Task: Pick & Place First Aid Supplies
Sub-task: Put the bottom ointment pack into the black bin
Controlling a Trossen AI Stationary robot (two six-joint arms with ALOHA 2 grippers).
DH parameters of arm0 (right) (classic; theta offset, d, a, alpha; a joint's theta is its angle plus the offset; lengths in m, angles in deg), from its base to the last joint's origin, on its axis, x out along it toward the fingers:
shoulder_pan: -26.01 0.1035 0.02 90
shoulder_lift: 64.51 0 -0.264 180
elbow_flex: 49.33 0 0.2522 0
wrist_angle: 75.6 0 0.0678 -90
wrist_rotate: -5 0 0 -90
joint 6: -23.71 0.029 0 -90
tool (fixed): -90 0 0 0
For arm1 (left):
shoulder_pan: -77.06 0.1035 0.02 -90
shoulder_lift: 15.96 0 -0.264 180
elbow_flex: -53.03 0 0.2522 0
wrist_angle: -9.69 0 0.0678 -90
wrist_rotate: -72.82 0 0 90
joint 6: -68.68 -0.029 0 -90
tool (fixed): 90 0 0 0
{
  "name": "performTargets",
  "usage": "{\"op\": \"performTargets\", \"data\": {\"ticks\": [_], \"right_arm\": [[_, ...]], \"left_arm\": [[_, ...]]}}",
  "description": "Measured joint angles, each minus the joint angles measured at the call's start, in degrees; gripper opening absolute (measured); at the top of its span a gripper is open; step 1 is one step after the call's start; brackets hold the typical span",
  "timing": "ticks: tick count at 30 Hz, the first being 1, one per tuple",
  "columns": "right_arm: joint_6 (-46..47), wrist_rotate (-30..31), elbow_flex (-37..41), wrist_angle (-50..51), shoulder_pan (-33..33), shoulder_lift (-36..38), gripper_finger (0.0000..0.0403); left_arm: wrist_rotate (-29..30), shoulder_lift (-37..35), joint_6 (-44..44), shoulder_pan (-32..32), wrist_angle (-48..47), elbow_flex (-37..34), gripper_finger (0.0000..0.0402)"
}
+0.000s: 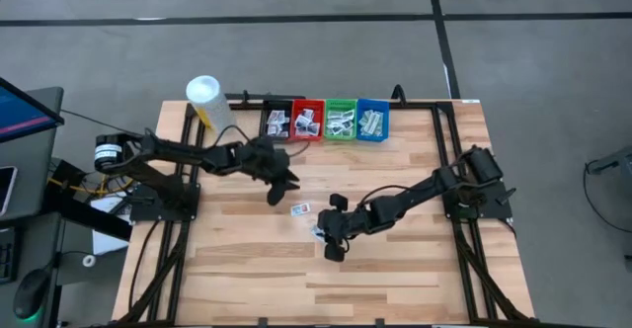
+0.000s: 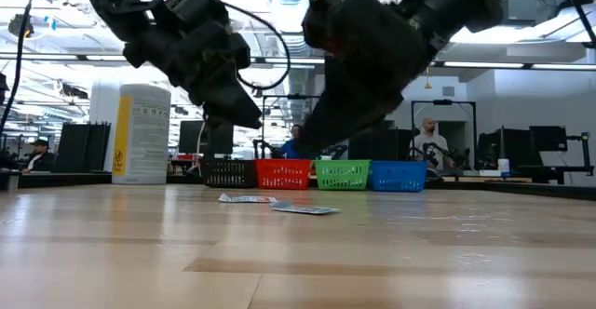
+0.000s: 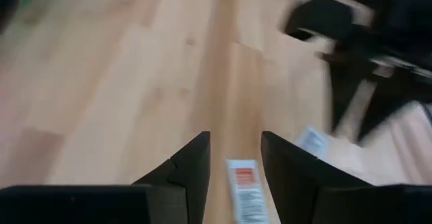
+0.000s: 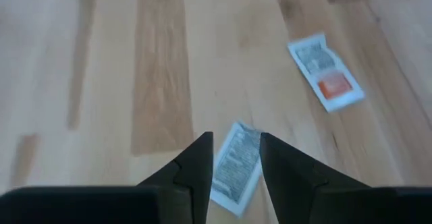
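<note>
— Wooden planks run under everything we're working on, and beyond the table (image 1: 395,269) the low view shows an open workshop with people seated at desks. What do we have left to move?

— Two packets lie loose mid-table. One with an orange patch (image 1: 300,208) sits just beside our left gripper (image 1: 277,196); a second, dark-printed one (image 4: 235,166) lies under our right gripper (image 1: 327,237). The rest already fill the black, red, green and blue bins (image 1: 324,120) at the far edge, next to the white bottle (image 1: 205,99).

— How will they handle?

— We judge them very light, thin and floppy, probably slick foil or paper. Lying flat on the wood, they offer no edge standing up, so we'd press one finger down beside a short edge and pinch across the narrow width, expecting the packet to slide or buckle.

— And our fingers?

— Both pairs stand apart, holding nothing. In the right wrist view the dark-printed packet shows in the gap between the fingers, with the orange-patch packet (image 4: 327,72) well off to one side. In the left wrist view that orange-patch packet (image 3: 246,189) lies in the gap.

— What does each view give us?

— Only the wrist views show the print and how each packet lines up with the gap. The overhead gives the layout and bins; the right gripper mostly hides its packet there. The low view shows both packets (image 2: 279,204) lying flat, grippers above them.
</note>
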State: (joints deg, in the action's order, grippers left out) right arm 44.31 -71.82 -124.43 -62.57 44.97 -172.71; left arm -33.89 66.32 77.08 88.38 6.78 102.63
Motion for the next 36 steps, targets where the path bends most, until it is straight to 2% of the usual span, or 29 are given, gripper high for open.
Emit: {"op": "performTargets", "data": {"ticks": [7,17,25,32,36], "right_arm": [[-1.22,0.14,0.02,-0.19,-1.57,-2.92,0.0118],[-2.91,-2.76,-0.04,0.23,-3.82,-4.49,0.0118],[-6.47,-2.87,-0.04,-0.18,-3.82,-4.49,0.0118],[-14.65,-3.42,-0.06,-2.19,-4.37,-4.47,0.0118],[-15.19,-4.52,-0.07,-2.5,-5.28,-4.47,0.0118]], "left_arm": [[0.64,0.0,0.01,-5.95,0.31,0.0,0.0131],[0.85,0.0,0.97,-6.06,0.28,0.0,0.0131],[0.84,0.02,1.51,-6.06,0.26,0.0,0.0131],[0.83,0.0,1.51,-6.06,0.21,0.0,0.0131],[0.83,0.0,1.52,-6.06,0.02,0.0,0.0131]]}}
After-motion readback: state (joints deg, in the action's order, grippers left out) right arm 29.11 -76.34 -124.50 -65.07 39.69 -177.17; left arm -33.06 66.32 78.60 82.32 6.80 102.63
